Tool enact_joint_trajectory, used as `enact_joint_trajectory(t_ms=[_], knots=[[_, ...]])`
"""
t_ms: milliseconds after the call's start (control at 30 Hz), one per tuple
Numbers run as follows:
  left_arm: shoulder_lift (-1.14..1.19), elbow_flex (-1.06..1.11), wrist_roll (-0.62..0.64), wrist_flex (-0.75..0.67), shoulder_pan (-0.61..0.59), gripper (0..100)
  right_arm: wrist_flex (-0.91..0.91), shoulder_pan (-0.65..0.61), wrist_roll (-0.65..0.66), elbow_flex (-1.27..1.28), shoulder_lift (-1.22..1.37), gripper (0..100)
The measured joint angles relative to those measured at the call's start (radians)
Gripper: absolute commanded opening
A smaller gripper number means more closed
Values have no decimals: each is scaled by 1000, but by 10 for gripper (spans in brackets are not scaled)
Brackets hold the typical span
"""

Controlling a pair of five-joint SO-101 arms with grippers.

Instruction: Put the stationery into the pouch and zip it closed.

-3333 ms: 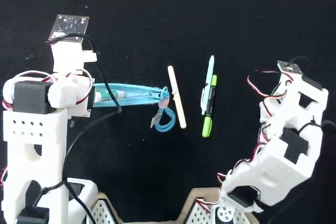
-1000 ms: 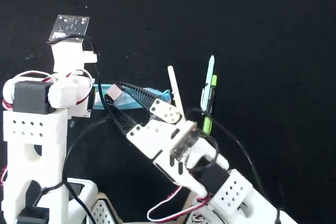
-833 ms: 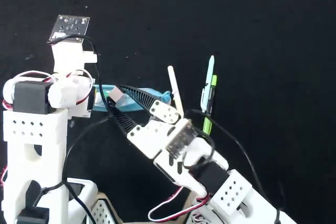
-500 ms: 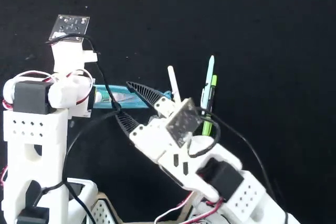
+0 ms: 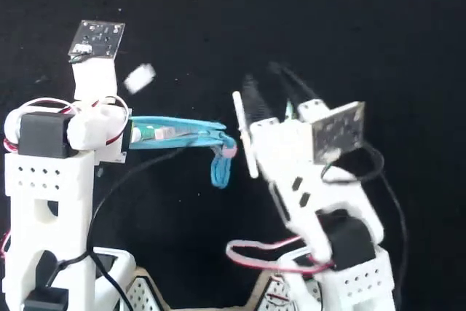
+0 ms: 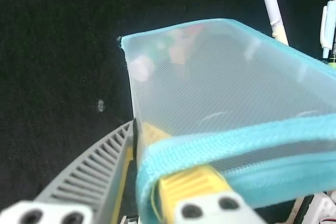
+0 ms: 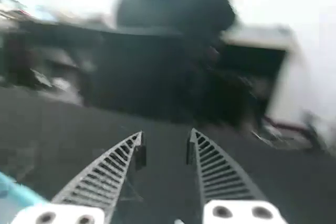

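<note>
My left gripper [image 5: 132, 136] is shut on one end of the teal mesh pouch [image 5: 178, 133], holding it on edge above the cloth. In the left wrist view the pouch [image 6: 226, 93] runs away from my left gripper [image 6: 140, 129]. Its strap loop [image 5: 220, 168] hangs by the pink zip pull [image 5: 230, 151]. A white pen [image 5: 242, 125] lies just right of the pouch. The light-blue pen [image 6: 329, 19] lies to the right of the white pen [image 6: 272, 3]. My right gripper [image 5: 273, 89] is raised, blurred and open over the pens, with nothing between its fingers [image 7: 165, 139].
A small white blurred piece [image 5: 140, 76] shows beyond the pouch, near the left arm. Black cloth [image 5: 378, 49] covers the table, with free room at the far right. The left arm's white base [image 5: 44, 209] stands at the near left.
The right gripper was at the pouch's mouth with a small pale piece, then swung up and to the right. A white piece now shows beyond the pouch. The left arm has kept still.
</note>
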Motion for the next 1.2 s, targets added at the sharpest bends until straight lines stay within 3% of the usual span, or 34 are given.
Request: enact_joint_trajectory(t_ms=[200,433,833,1200], knots=[[0,0,0,0,0,30,72,196,-38,66,176,144],[0,0,0,0,0,30,74,253,-161,17,545,145],[0,0,0,0,0,30,84,341,-230,-483,1289,145],[0,0,0,0,0,30,273,354,-236,-962,1768,145]])
